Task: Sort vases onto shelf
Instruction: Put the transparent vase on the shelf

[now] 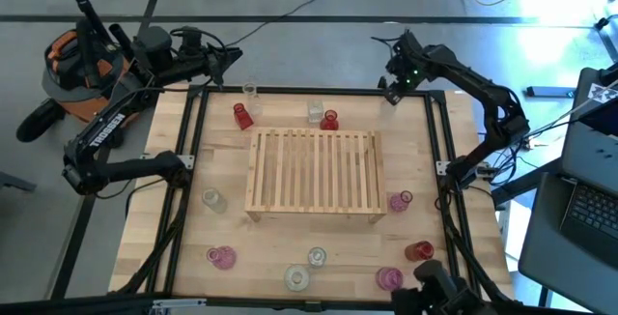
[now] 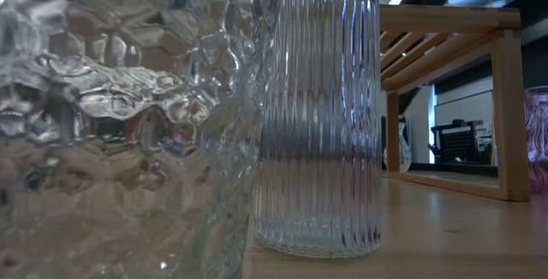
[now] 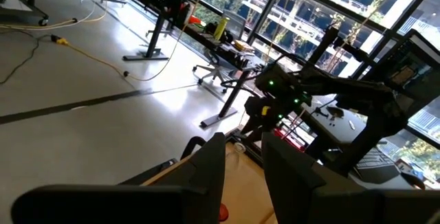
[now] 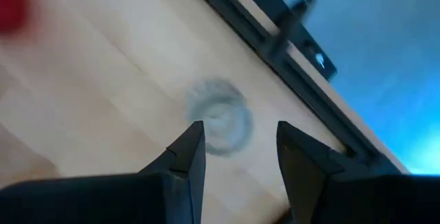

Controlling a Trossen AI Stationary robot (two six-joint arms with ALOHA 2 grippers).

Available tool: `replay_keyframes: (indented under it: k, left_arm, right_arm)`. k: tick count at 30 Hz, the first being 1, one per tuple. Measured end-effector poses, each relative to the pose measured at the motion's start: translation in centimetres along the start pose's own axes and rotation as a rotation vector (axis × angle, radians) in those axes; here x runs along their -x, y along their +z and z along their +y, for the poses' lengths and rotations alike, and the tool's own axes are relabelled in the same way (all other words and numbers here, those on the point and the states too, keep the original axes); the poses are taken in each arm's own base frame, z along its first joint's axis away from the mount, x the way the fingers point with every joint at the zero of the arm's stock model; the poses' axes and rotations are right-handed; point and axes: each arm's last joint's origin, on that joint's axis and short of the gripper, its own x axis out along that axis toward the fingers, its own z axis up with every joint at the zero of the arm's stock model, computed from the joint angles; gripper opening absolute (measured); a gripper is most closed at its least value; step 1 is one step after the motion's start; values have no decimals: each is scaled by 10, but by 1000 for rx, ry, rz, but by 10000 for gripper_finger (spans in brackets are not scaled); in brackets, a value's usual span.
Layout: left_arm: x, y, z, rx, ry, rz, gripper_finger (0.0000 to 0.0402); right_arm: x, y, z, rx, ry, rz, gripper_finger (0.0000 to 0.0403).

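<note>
Your right gripper (image 4: 237, 148) hangs with fingers parted above a clear vase (image 4: 220, 122) near the bench's (image 1: 145, 209) far right corner. Descend off-centre and a finger could clip the rim and topple the glass. Your left gripper (image 3: 244, 165), fingers also parted, waits at the far left. Other vases ring the empty shelf (image 1: 314, 172) on pale wood. Glass-walled room, cables across the floor.
</note>
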Motion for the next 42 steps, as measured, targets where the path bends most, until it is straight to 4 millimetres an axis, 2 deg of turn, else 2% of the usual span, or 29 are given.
replay_keyframes:
  k: [4, 8, 18, 32, 36, 40, 42]
  left_arm:
    - [0, 0, 0, -1, 5, -2, 90]
    - [0, 0, 0, -1, 6, -2, 90]
    - [-7, -2, 3, 17, 3, 21, 90]
    - [-6, -2, 3, 24, 10, 16, 90]
    - [-6, -1, 3, 22, 26, 8, 90]
    - [-6, -1, 3, 22, 29, 7, 90]
    - [-6, -1, 3, 22, 25, 9, 90]
  right_arm:
    - [0, -1, -14, -70, -62, -12, 131]
    - [-4, -2, -23, -101, -34, -13, 131]
    - [-30, 6, -19, -86, 74, 22, 131]
    - [-34, 3, -17, -26, 82, 73, 128]
    - [-44, 4, -16, 1, 136, 92, 91]
    - [-49, 5, -14, 34, 215, 84, 20]
    - [-48, 6, -11, 47, 229, 86, 10]
